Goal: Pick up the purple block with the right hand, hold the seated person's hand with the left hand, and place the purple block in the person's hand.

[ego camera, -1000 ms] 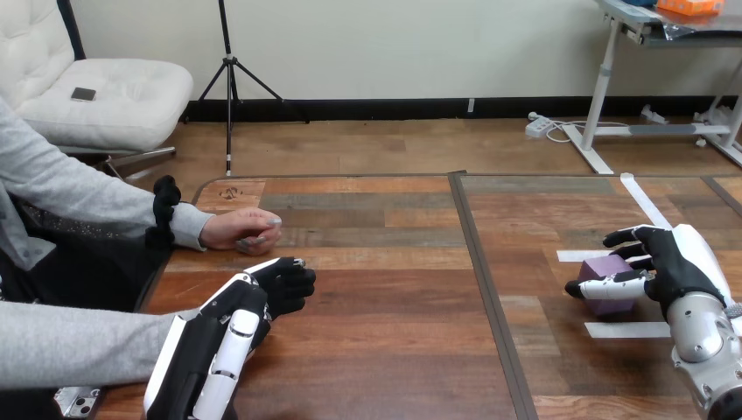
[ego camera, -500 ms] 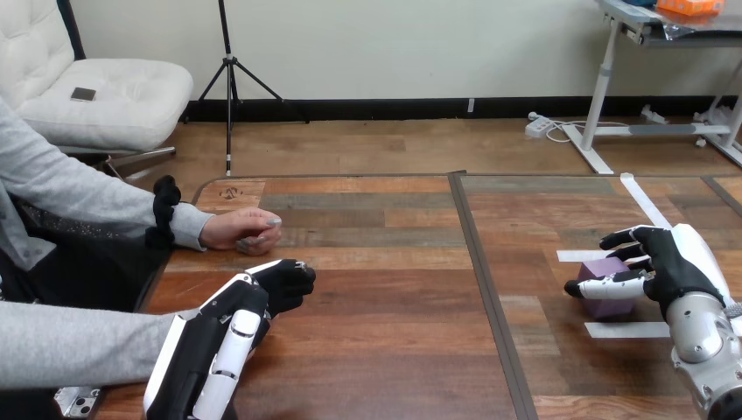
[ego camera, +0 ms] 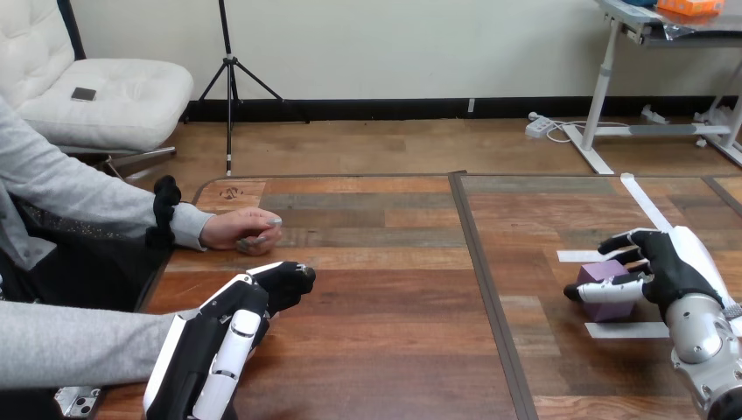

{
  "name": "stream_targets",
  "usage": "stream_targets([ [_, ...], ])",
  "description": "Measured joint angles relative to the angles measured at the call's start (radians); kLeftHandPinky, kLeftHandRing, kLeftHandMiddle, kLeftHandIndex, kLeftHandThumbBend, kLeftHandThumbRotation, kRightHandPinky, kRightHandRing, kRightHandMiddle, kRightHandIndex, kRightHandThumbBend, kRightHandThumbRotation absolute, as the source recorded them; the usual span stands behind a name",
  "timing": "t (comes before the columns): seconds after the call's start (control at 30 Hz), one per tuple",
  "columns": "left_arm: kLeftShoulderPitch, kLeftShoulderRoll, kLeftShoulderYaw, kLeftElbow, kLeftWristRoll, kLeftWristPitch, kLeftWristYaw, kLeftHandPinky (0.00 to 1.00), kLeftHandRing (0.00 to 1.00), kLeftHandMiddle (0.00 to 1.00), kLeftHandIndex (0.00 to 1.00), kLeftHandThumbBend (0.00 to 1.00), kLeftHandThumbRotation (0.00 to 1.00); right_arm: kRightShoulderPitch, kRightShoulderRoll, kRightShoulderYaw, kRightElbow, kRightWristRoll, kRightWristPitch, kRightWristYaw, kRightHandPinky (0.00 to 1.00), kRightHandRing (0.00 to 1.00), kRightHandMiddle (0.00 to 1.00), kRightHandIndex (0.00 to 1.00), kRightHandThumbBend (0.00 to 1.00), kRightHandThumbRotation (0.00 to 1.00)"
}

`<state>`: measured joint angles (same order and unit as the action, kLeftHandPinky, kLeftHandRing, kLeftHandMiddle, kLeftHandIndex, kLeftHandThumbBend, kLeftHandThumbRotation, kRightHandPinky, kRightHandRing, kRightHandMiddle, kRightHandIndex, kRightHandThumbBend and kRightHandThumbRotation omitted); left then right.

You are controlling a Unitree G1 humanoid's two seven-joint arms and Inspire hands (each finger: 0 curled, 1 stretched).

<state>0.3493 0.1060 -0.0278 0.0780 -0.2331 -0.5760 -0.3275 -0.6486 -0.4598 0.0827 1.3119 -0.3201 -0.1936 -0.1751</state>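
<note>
Step in hand: grasp and lift. The purple block [ego camera: 605,306] sits at about 3 o'clock on the table [ego camera: 394,350], between two white tape strips [ego camera: 626,330]. The right hand [ego camera: 672,267] is closing around it, with the thumb across the near face and the fingers over the far side. The block is still on the wood. The left hand [ego camera: 229,328] rests at 7 o'clock, fingers curled and holding nothing. The person's hand [ego camera: 238,229] lies loosely closed on the table at 10 o'clock, just beyond the left hand and apart from it. To do this well, we judge the thumb and fingers should press squarely on opposite faces before rising, and the lift should go straight up, since a smooth block may twist out. The left hand should stay still, clear of the person's hand. Against one second ago, the block looks slightly tipped in the closing hand, showing more of its pale top. The left hand and the person's hand are unchanged.
</note>
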Motion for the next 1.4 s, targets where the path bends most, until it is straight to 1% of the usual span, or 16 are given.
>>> stream_targets([
  [0.2, 0.0, 0.0, 0.001, 0.0, 0.0, 0.001, 0.0, 0.8, 0.78, 0.74, 0.65, 0.48, 0.86, -0.001, 0.0, 0.004, 0.001, -0.006, 0.011, 0.002, 0.55, 0.63, 0.67, 0.68, 0.93, 0.0],
  [0.3, 0.0, 0.0, 0.001, 0.0, 0.0, 0.002, 0.0, 0.8, 0.79, 0.75, 0.64, 0.47, 0.86, -0.002, -0.001, 0.004, 0.001, -0.007, 0.013, 0.002, 0.53, 0.6, 0.65, 0.66, 0.93, 0.0],
  [0.57, -0.001, 0.0, 0.003, 0.0, 0.0, 0.002, -0.004, 0.78, 0.8, 0.74, 0.62, 0.42, 0.87, -0.002, 0.0, 0.01, 0.001, -0.016, 0.013, -0.006, 0.5, 0.56, 0.61, 0.62, 0.93, 0.0],
  [0.77, -0.003, 0.0, 0.003, 0.0, 0.0, 0.002, -0.006, 0.78, 0.8, 0.75, 0.62, 0.42, 0.87, -0.002, 0.0, 0.022, 0.001, -0.024, 0.016, -0.013, 0.47, 0.53, 0.58, 0.59, 0.92, 0.0],
  [0.93, -0.003, 0.0, 0.003, 0.0, 0.001, 0.002, -0.005, 0.77, 0.8, 0.75, 0.61, 0.42, 0.88, -0.002, 0.0, 0.024, 0.001, -0.026, 0.02, -0.014, 0.43, 0.51, 0.56, 0.58, 0.94, 0.0],
  [1.2, -0.004, 0.0, 0.004, 0.0, 0.001, 0.002, -0.007, 0.76, 0.8, 0.74, 0.6, 0.42, 0.88, -0.003, -0.001, 0.024, 0.001, -0.026, 0.021, -0.011, 0.41, 0.49, 0.55, 0.58, 0.98, 0.0],
  [1.4, -0.004, 0.001, 0.004, 0.0, 0.001, 0.002, -0.007, 0.76, 0.8, 0.75, 0.6, 0.42, 0.88, -0.004, -0.003, 0.024, 0.001, -0.026, 0.021, -0.002, 0.42, 0.5, 0.56, 0.57, 0.98, 0.0],
])
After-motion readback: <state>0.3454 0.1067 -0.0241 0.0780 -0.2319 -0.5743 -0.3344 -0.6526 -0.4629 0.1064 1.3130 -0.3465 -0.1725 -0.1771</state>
